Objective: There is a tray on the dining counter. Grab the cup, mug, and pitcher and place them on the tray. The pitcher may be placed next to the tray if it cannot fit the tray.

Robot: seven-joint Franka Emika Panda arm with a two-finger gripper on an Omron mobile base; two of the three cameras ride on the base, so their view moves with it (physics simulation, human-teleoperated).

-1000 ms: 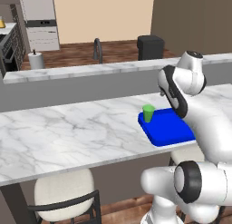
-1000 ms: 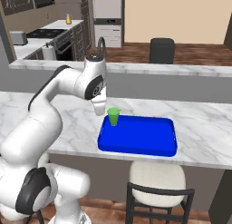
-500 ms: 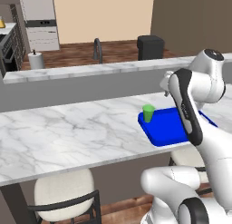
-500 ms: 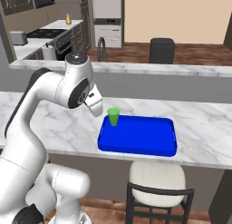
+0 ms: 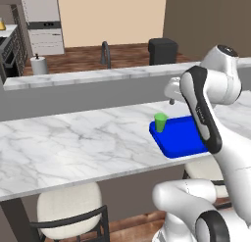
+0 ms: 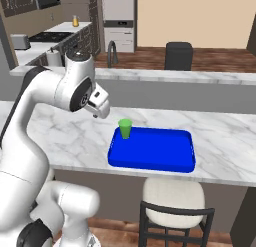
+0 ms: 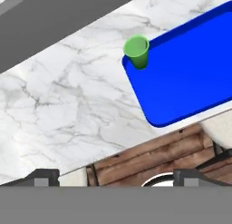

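Progress is judged at one of three: the cup [image 6: 125, 128] is seen upright in the left rear corner of the tray [image 6: 155, 163] on the dining counter [image 6: 75, 141]; mug and pitcher remain unplaced; the gripper [image 6: 96, 114], spread wide and empty, is raised left of the cup, apart.

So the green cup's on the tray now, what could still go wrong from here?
Two things, I'd guess. The cup stands right in the tray's rear-left corner, close to the rim, so a passing arm or the next vessel set down could tip it off. And the open hand hangs close beside and above the cup; a low swing away might clip it.
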